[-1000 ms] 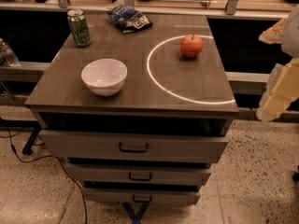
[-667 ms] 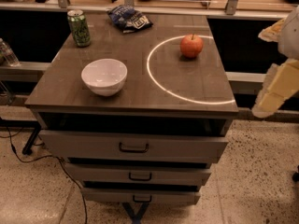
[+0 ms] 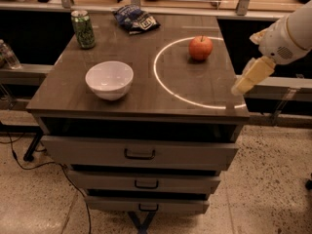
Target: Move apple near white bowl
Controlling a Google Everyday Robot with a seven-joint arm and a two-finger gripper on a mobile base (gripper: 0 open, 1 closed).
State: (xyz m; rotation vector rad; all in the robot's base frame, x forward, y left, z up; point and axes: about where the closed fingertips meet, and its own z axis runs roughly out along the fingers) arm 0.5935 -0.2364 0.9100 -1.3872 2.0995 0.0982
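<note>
The red-orange apple [image 3: 200, 48] sits on the dark cabinet top [image 3: 146, 96], at the back right, inside a ring of white light [image 3: 161, 84]. The white bowl [image 3: 109, 79] stands upright and empty at the front left, well apart from the apple. My gripper [image 3: 242, 87] hangs from the white arm [image 3: 287, 35] at the right edge of the top. It points down and to the left, to the right of the apple and nearer the front, and touches nothing.
A green can [image 3: 83, 29] stands at the back left corner. A dark blue snack bag [image 3: 136, 19] lies at the back middle. Three drawers [image 3: 140, 153] sit below, slightly open. A rail [image 3: 287, 84] runs behind the cabinet on the right.
My arm and gripper have moved left and down, from beside the cabinet to over its right edge. The apple and bowl have not moved.
</note>
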